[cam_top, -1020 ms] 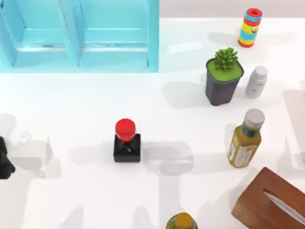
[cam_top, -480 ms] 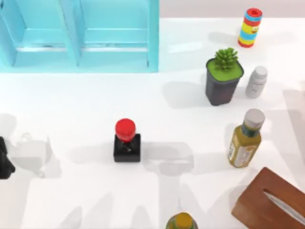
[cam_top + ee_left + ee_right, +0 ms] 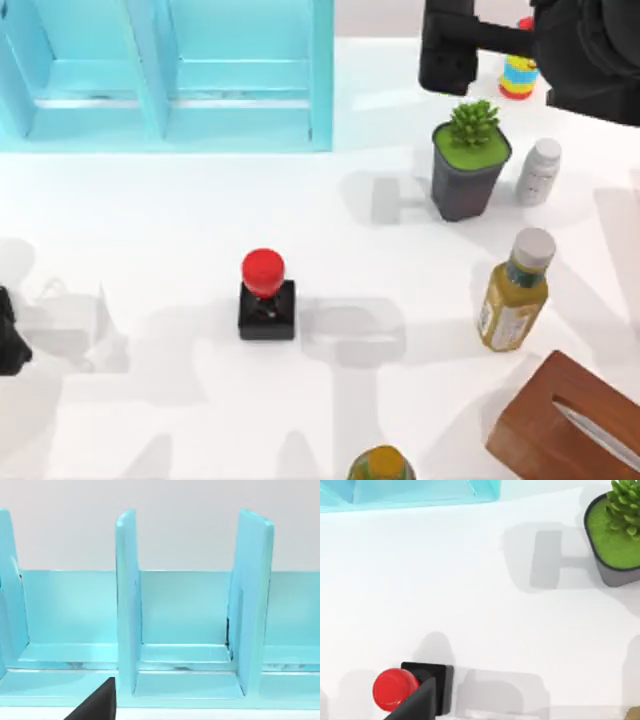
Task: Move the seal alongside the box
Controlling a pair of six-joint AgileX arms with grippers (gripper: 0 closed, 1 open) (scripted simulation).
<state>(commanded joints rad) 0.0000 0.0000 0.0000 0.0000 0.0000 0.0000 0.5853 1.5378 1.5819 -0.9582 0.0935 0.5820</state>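
The seal (image 3: 266, 296), a black square block with a round red knob, stands upright left of the table's middle; the right wrist view also has the seal (image 3: 395, 689), low in the picture. The box (image 3: 568, 425), brown wood-look with a white tissue slit, lies at the front right corner, far from the seal. My right gripper (image 3: 447, 52) hangs high at the back right, above the plant and well away from the seal. My left arm (image 3: 8, 342) is parked at the left edge.
A light-blue cabinet (image 3: 170, 75) fills the back left. A potted plant (image 3: 468, 170) and a white bottle (image 3: 538, 172) stand at the back right, behind a yellow bottle (image 3: 516, 292). The right arm partly covers a striped cylinder (image 3: 517, 76). Another bottle cap (image 3: 380, 466) is at the front edge.
My right arm has come into the top view at the back right, covering part of the striped cylinder and casting a shadow beside the plant. Seal and box have not moved.
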